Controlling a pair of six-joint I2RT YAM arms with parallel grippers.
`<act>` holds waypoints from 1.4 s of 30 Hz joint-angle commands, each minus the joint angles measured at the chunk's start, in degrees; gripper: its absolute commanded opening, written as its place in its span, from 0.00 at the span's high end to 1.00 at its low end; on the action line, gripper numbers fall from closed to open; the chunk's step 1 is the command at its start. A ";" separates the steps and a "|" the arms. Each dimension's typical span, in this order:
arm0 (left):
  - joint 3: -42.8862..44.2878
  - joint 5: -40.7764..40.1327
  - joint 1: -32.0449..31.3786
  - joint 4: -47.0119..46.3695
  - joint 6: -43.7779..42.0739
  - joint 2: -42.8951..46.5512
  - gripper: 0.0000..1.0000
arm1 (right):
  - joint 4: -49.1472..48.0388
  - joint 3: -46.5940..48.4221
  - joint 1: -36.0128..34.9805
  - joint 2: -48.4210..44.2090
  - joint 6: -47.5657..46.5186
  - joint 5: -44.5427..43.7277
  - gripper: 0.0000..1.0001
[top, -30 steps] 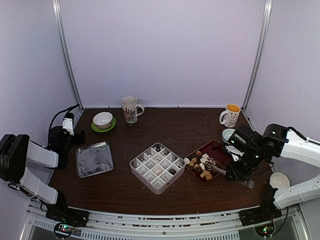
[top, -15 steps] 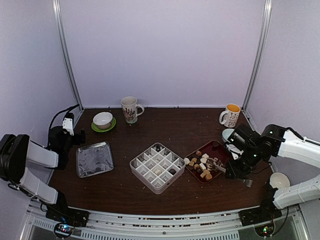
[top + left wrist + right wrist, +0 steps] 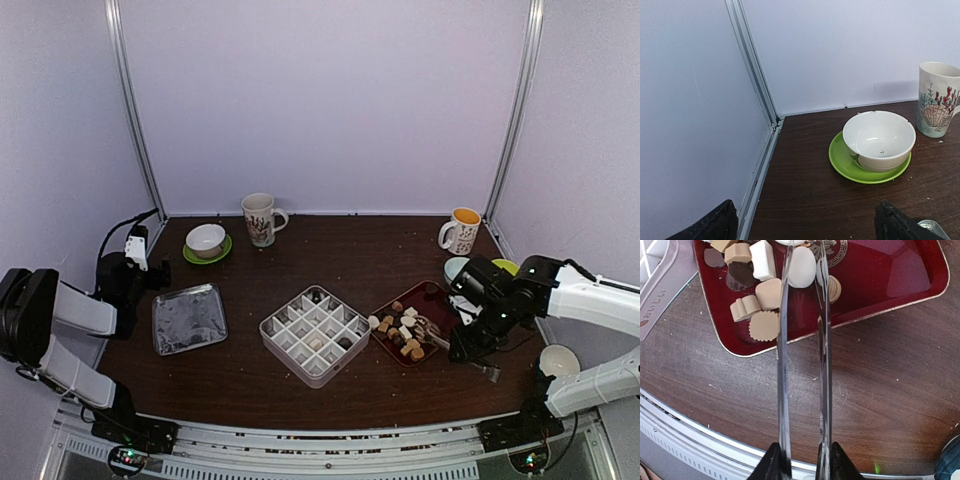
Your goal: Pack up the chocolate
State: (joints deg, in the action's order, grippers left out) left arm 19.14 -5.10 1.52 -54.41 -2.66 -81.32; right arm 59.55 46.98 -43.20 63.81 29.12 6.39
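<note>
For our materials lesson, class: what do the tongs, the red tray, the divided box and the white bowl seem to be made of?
Tongs: polished metal, going by the mirror-bright strips.
Red tray: glossy, either lacquered plastic or metal; it shows sharp highlights and a gold rim line.
Divided box: probably matte white plastic, with thin walls.
Bowl: glazed ceramic, smooth and shiny white.

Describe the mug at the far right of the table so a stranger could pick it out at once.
Take the dark wooden table and go to its far right corner, by the metal upright. A mug stands there, behind the red tray. Unlike the other mug further left along the back wall, its inside is orange-yellow.
</note>
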 commanded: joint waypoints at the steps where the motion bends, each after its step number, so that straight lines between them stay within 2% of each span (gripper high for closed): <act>1: -0.06 0.01 0.42 -3.33 0.22 -0.33 0.02 | -1.39 0.11 0.67 -0.52 -0.82 0.60 0.73; 7: -0.06 0.01 0.49 -3.31 0.19 -0.31 0.02 | -0.20 2.38 1.14 -3.27 -0.90 -0.40 0.79; 17: -0.06 0.01 0.43 -3.31 0.20 -0.32 0.02 | 1.61 7.12 1.19 -6.46 -3.38 0.76 0.81; 31: -0.06 -0.04 0.49 -3.33 0.20 -0.33 0.02 | -2.01 8.45 0.00 -6.60 -6.75 13.53 0.82; 42: -0.06 0.00 0.45 -3.30 0.20 -0.33 0.02 | -7.17 10.50 -5.58 -3.05 -6.24 16.66 0.82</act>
State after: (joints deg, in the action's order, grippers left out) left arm 19.14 -5.10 1.52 -54.41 -2.66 -81.32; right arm 56.60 54.98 -46.78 59.02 23.11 21.47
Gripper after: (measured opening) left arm 0.978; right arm 0.185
